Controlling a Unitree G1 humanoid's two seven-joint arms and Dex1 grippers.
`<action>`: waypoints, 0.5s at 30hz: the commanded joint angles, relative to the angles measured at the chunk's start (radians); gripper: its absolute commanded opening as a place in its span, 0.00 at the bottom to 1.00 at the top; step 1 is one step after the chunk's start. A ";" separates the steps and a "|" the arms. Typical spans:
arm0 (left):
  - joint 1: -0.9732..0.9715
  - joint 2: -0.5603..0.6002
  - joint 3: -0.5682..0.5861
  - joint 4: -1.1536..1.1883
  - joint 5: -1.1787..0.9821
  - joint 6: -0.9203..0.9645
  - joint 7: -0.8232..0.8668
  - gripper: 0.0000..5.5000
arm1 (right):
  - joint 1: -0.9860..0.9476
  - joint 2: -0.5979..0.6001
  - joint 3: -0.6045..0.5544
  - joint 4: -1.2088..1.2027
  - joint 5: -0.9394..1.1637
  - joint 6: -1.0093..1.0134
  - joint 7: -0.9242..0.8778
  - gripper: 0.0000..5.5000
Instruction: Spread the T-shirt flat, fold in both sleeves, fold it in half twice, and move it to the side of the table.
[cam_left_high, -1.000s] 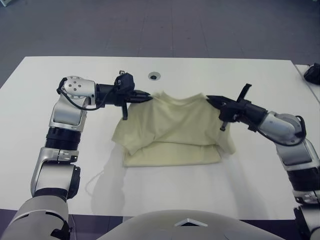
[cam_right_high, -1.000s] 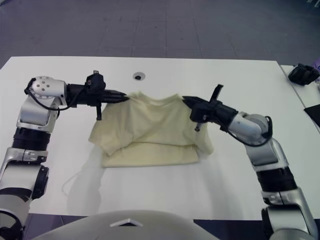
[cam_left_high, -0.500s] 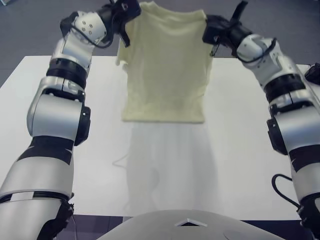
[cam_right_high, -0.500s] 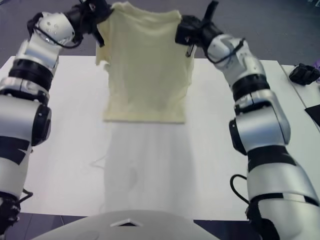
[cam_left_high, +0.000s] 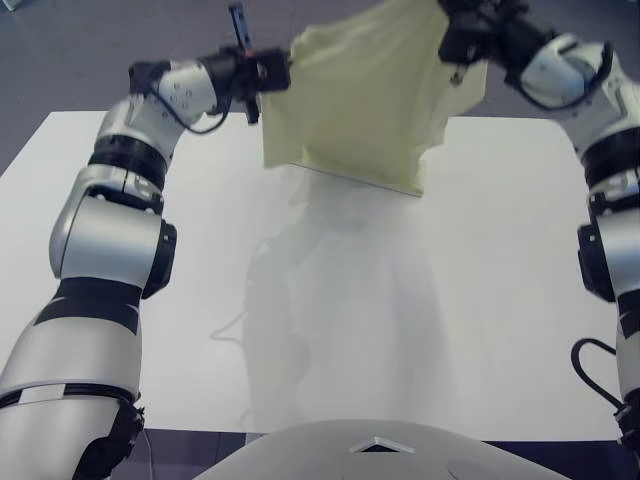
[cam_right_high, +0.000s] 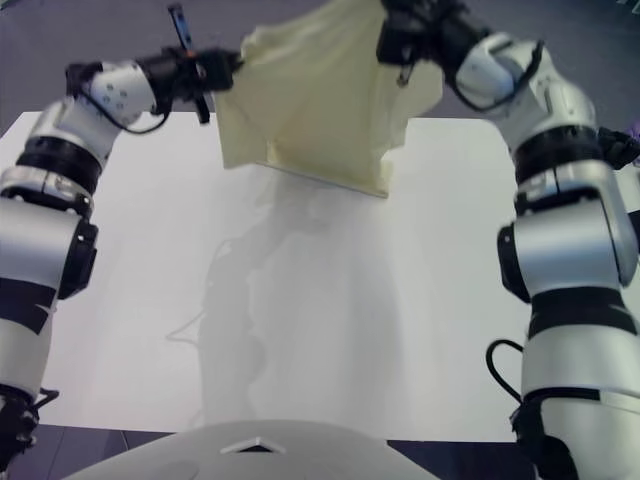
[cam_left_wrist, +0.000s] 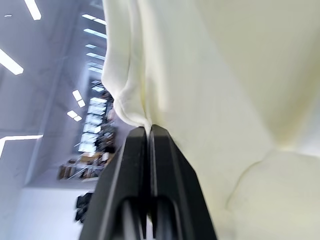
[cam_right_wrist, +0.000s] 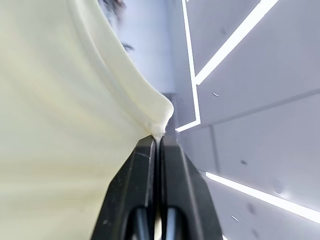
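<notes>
Both arms holding T-shirt (cam_left_high: 365, 95) in air over far part of surface (cam_left_high: 520, 300), hem hanging tilted, seemingly clear of it. Left pincer (cam_left_high: 283, 72) clamping one shoulder edge tight. Right pincer (cam_left_high: 450, 28) clamping other shoulder, sitting higher. Spreading step: probably worth levelling both grips with cloth taut between them, then lowering hem first and laying rest down without creases.

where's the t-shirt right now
In the eye views the T-shirt hangs over the far middle of the table, stretched between the left gripper on its left and the right gripper, held higher, on its right.
</notes>
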 joint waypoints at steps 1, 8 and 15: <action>0.451 0.199 0.044 -0.569 -0.231 -0.034 -0.194 0.00 | 0.600 -0.253 -0.099 -0.750 0.327 0.093 0.231 0.00; 0.972 0.418 0.069 -1.317 -0.394 0.162 -0.288 0.00 | 1.027 -0.426 -0.233 -1.216 0.555 0.248 0.346 0.00; 1.331 0.563 0.069 -1.521 -0.397 0.224 -0.369 0.00 | 1.293 -0.548 -0.175 -1.411 0.592 0.306 0.496 0.00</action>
